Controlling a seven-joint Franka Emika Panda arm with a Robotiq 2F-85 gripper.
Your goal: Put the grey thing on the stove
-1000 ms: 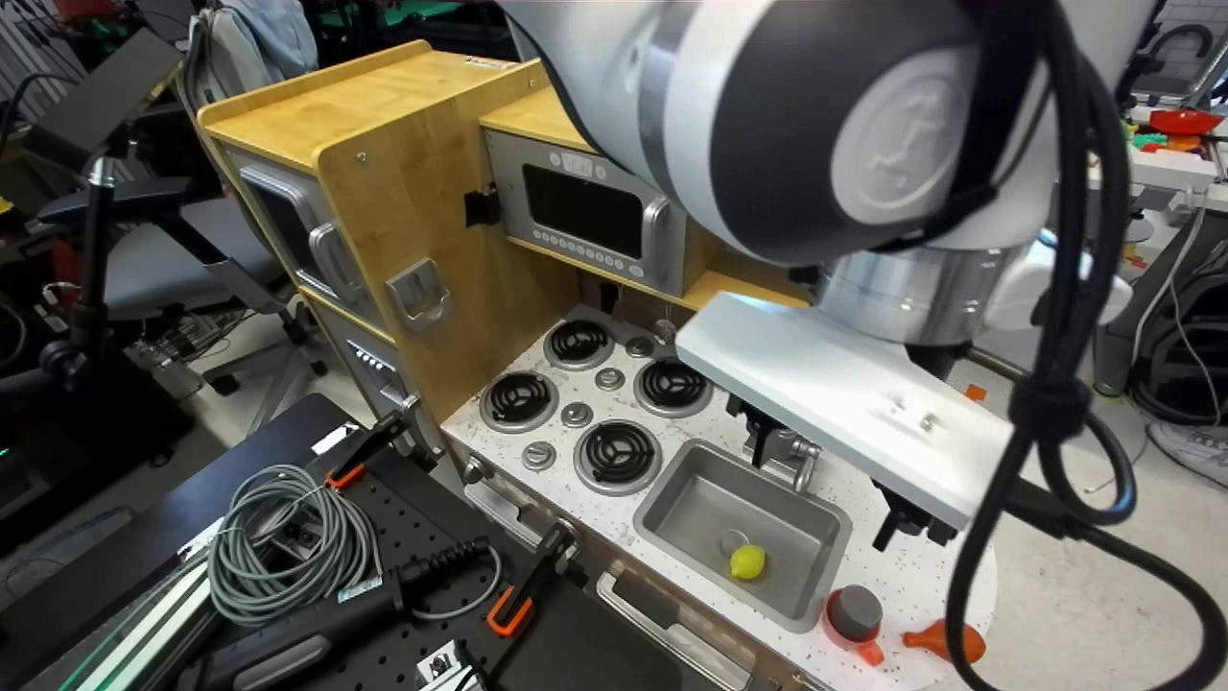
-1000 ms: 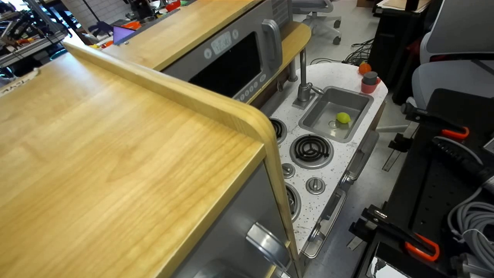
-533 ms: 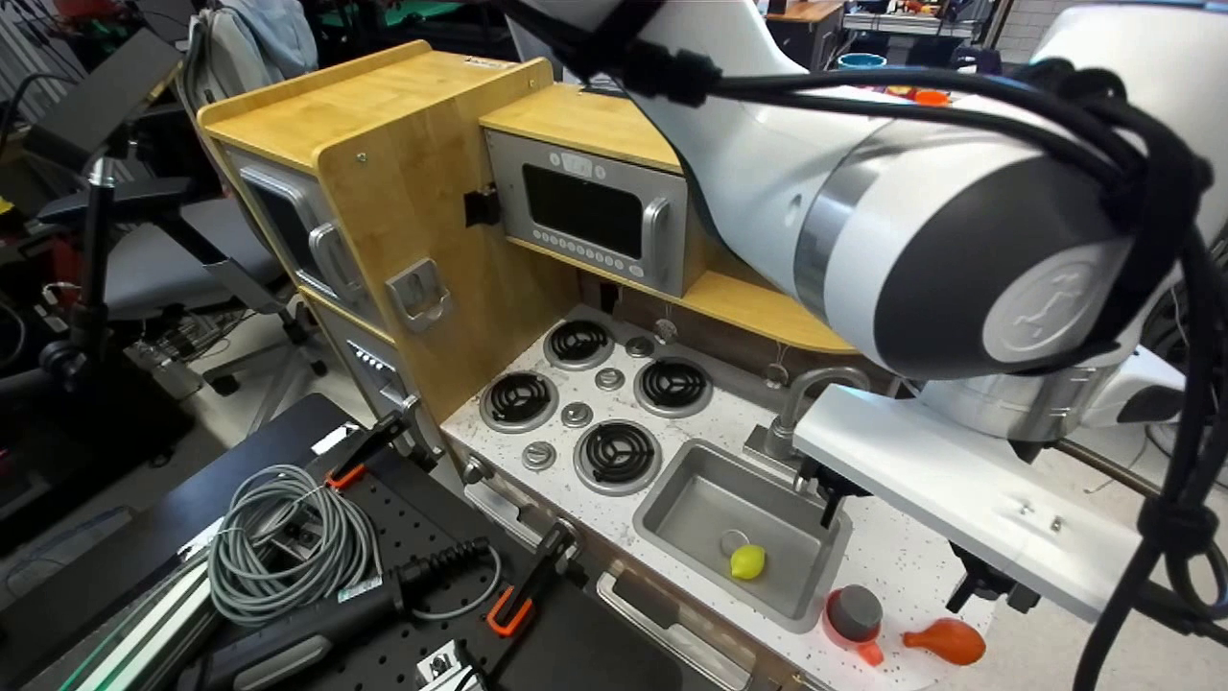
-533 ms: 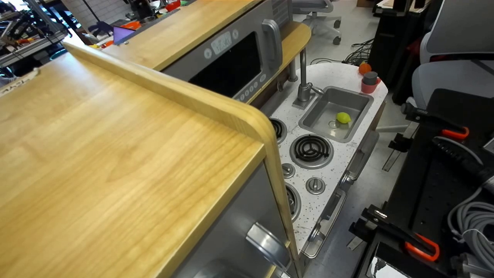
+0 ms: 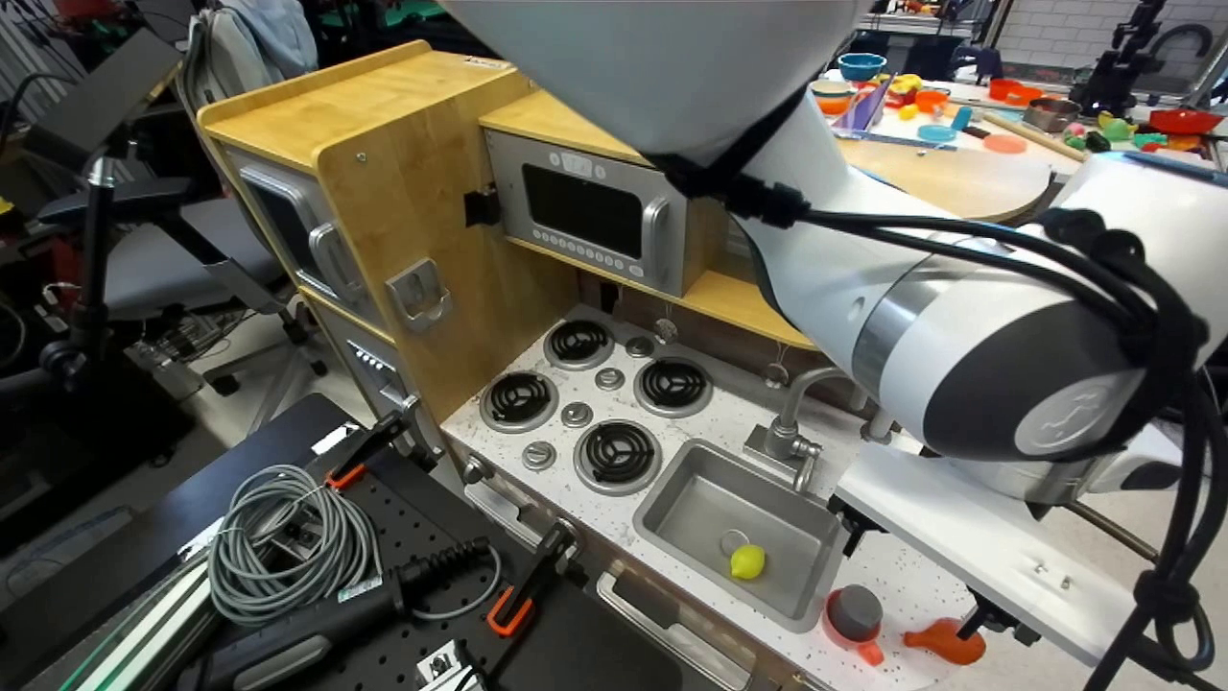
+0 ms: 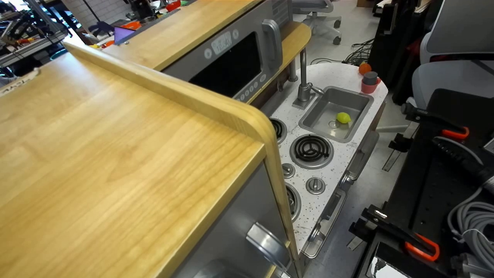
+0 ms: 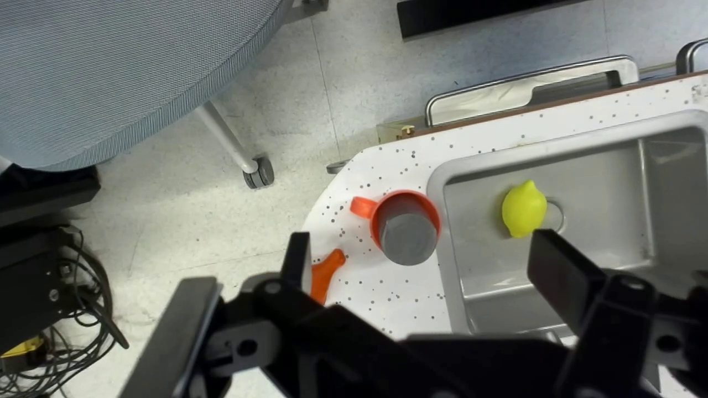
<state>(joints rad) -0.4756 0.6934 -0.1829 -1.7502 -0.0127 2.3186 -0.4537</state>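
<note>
Wrist vw: grey thing, in red cup, is btwn spread fingers.

No text reads clearly: in an exterior view, the microwave display and the label atop the wooden cabinet carry blurred marks.
</note>
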